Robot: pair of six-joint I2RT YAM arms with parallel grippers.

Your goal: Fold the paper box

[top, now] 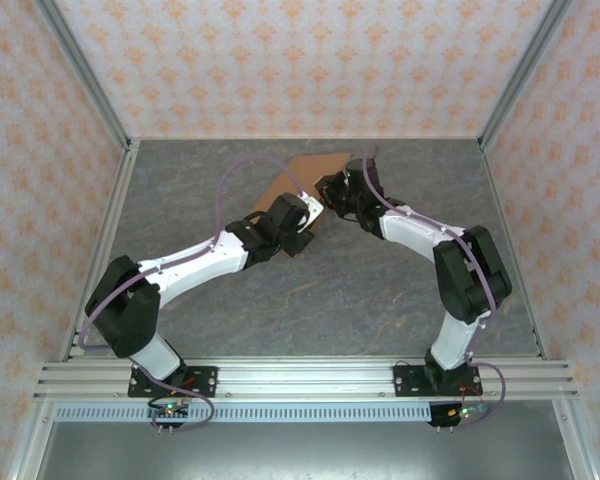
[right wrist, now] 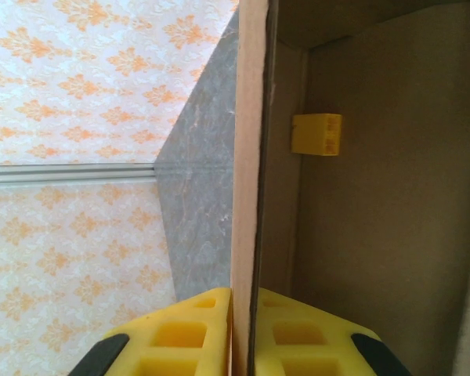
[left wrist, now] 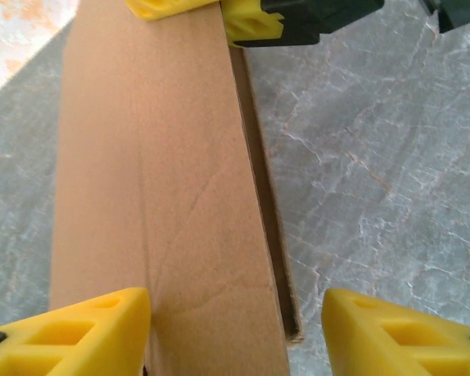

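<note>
The paper box (top: 310, 170), plain brown cardboard, lies partly folded on the grey table toward the back middle, with both arms meeting over it. In the left wrist view a long cardboard panel (left wrist: 157, 172) runs away from me, and my left gripper (left wrist: 235, 333) stands open astride its near end, the right finger (left wrist: 399, 333) clear of the edge. My right gripper (right wrist: 243, 329) is shut on an upright box wall (right wrist: 247, 157), one finger on each side. Its yellow fingers (left wrist: 251, 23) pinch the panel's far end. A small yellow block shows inside the box.
The grey stone-patterned table (top: 380, 300) is bounded by patterned walls on aluminium posts (top: 85, 80). A metal rail (top: 300, 375) runs along the near edge where both arm bases are bolted. The arms' cables (top: 250, 170) arch over the work area.
</note>
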